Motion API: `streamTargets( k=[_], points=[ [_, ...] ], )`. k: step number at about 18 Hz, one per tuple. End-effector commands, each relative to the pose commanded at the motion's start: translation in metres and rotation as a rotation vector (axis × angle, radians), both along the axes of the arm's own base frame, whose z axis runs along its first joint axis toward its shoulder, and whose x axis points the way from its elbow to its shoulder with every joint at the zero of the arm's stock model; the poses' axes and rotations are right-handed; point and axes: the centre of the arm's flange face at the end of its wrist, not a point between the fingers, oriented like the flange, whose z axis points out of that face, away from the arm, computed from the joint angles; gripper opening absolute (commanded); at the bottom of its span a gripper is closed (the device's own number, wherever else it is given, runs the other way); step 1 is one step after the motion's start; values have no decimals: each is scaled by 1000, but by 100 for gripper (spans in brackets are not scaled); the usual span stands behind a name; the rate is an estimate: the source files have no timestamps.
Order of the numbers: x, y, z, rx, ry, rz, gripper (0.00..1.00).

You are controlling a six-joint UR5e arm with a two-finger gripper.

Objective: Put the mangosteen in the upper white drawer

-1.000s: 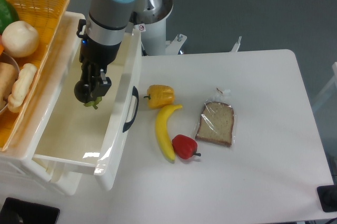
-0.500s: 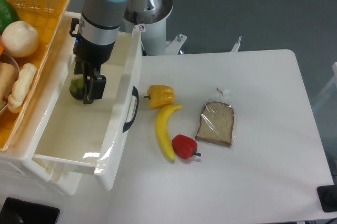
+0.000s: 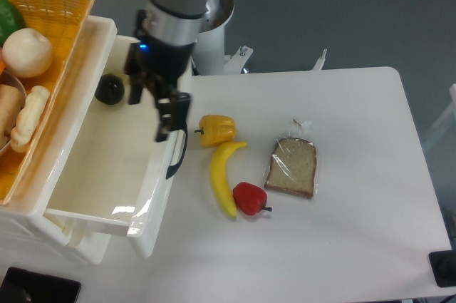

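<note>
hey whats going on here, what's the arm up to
The mangosteen now lies loose in the upper white drawer, near its back end. The gripper has let it go, stands open and has swung toward the drawer's front wall. The yellow pepper, banana, red pepper and wrapped bread slice lie untouched on the table.

Silver arm point(image 3: 173, 21), blue cap, black claw point(image 3: 153, 103)

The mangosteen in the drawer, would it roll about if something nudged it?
Probably: the mangosteen looks round and lies loose on the smooth floor of the upper white drawer. The walls would likely stop it. The open gripper no longer holds it.
</note>
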Motion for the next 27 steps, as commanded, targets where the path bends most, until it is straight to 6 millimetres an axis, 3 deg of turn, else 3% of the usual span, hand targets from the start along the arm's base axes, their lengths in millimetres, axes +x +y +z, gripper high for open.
streamTargets(
  k=[2, 4, 12, 15, 17, 21, 24, 27],
  points=[
    [-32, -26, -15, -24, -25, 74, 100],
    [-66, -48, -48, -50, -69, 131, 100],
    [-147, -76, -145, -160, -191, 221, 100],
    [-162, -84, -166, -356, -97, 218, 100],
    [-166, -64, -179, -418, -61, 186, 100],
    [-174, -44, -194, -448, -33, 118, 100],
    [-177, -44, -199, -457, 4, -4, 100],
    [-179, -44, -202, -455, 21, -16, 100]
  ],
)
